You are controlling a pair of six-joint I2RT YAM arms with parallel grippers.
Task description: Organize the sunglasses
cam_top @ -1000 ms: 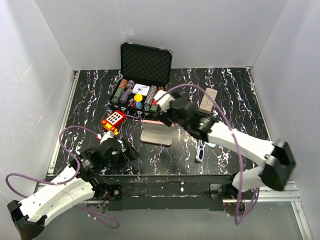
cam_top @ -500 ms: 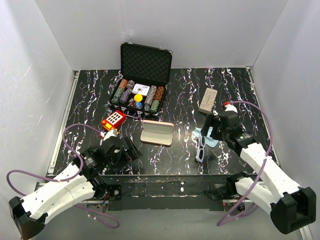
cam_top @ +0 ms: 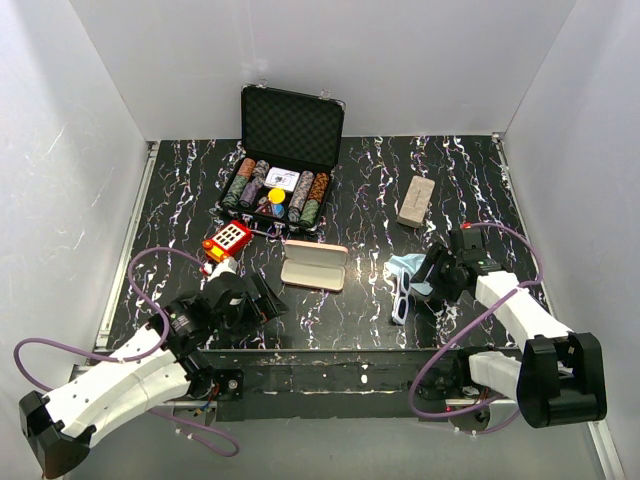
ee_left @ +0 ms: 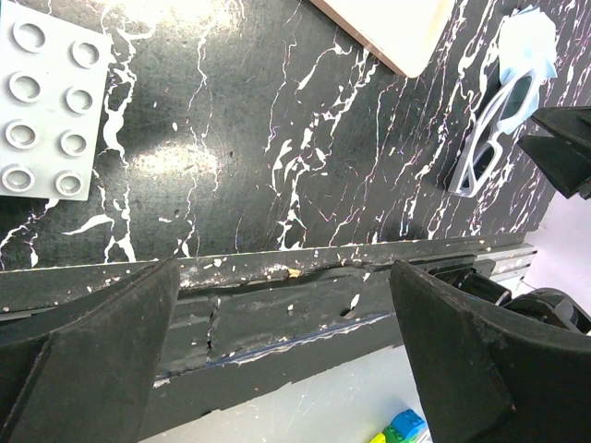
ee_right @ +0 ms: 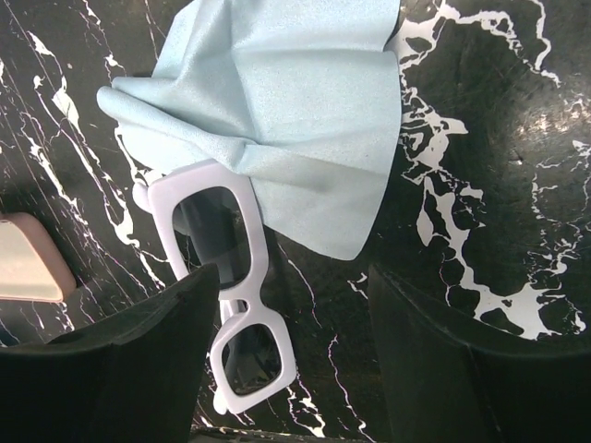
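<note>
White-framed sunglasses (cam_top: pixel 402 298) with dark lenses lie on the black marbled table, one end tucked under a light blue cloth (cam_top: pixel 410 267). My right gripper (cam_top: pixel 421 288) hangs low just right of them, open. In the right wrist view the sunglasses (ee_right: pixel 227 297) lie beside the left finger (ee_right: pixel 138 360), partly under it, and the cloth (ee_right: pixel 277 111) lies beyond. Part of the sunglasses and bare table show between the fingers of the right gripper (ee_right: pixel 291 281). My left gripper (cam_top: pixel 262 301) is open over the table's front edge, holding nothing; its wrist view shows the sunglasses (ee_left: pixel 494 138) far to the right.
An open pink case (cam_top: pixel 313 266) lies mid-table and a grey-brown case (cam_top: pixel 415 202) at the back right. An open poker-chip case (cam_top: pixel 285 150) stands at the back. A red toy (cam_top: pixel 227 240) sits left of centre, and a grey studded plate (ee_left: pixel 46 111) lies near my left gripper.
My right arm has swung from over the pink case to the right and come down beside the white sunglasses, its jaws narrowing a little. The left arm has stayed put.
</note>
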